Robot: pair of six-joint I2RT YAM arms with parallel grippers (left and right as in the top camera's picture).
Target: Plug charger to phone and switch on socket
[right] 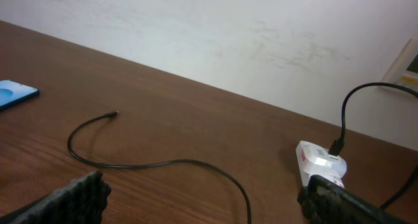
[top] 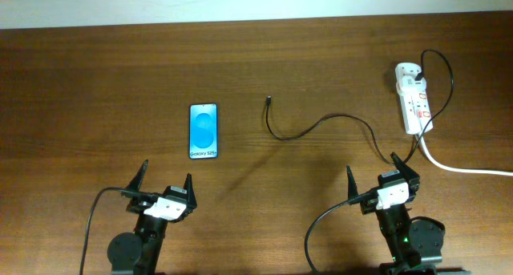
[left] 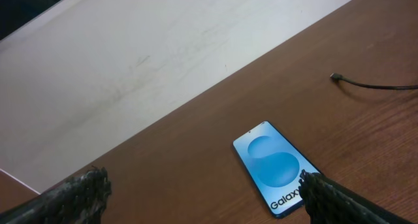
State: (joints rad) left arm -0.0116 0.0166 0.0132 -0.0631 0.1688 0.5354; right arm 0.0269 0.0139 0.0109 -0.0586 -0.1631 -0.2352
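Both empty, our left gripper (top: 167, 175) and right gripper (top: 371, 166) gape open, nearer us than the phone (top: 203, 131); the charger (top: 268, 103) lies loose to its right, socket (top: 414, 103) beyond, awaiting our pickup.

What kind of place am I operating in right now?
Probably an indoor desk or lab bench: a dark wooden table against a plain white wall, with a power strip, charger cable and phone laid out.
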